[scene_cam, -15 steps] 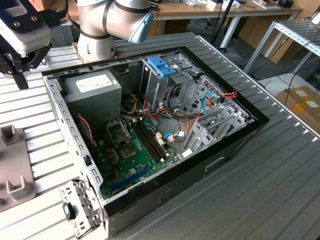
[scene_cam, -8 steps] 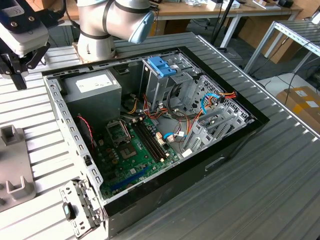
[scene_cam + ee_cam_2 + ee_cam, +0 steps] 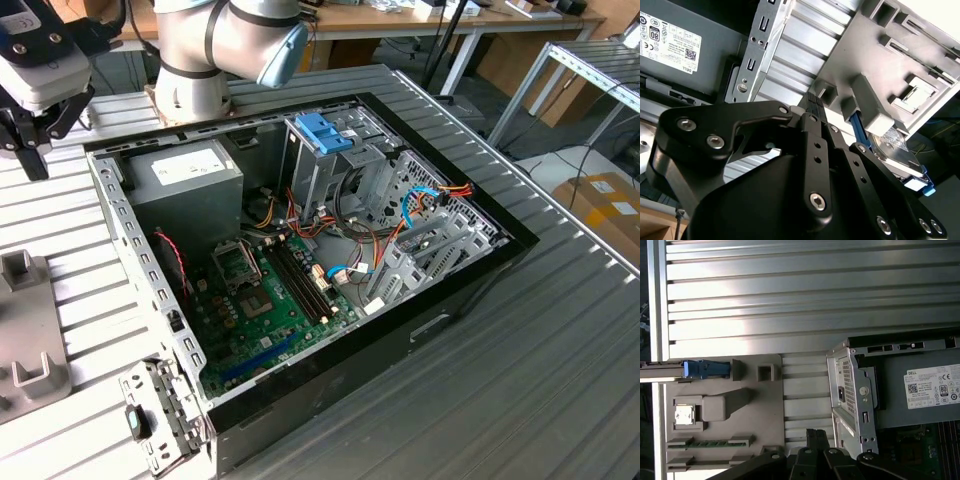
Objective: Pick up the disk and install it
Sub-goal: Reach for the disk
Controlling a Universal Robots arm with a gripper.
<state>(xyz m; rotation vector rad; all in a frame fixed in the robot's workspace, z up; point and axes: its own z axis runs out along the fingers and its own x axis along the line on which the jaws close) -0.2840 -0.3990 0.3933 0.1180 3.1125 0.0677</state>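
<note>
The black, jointed pincer [image 3: 816, 432] hangs above the ribbed aluminium tabletop [image 3: 790, 300], its fingers pressed together on nothing. The disk [image 3: 675, 372], flat grey metal in blue plastic rails, stands on edge in a matte grey holder [image 3: 760, 400] near the pincer, apart from it.

On your ribbed aluminium desk [image 3: 560, 340] lie the open computer case [image 3: 380, 360] and, at the exterior view's left, the grey fixture plate [image 3: 28, 322].
</note>
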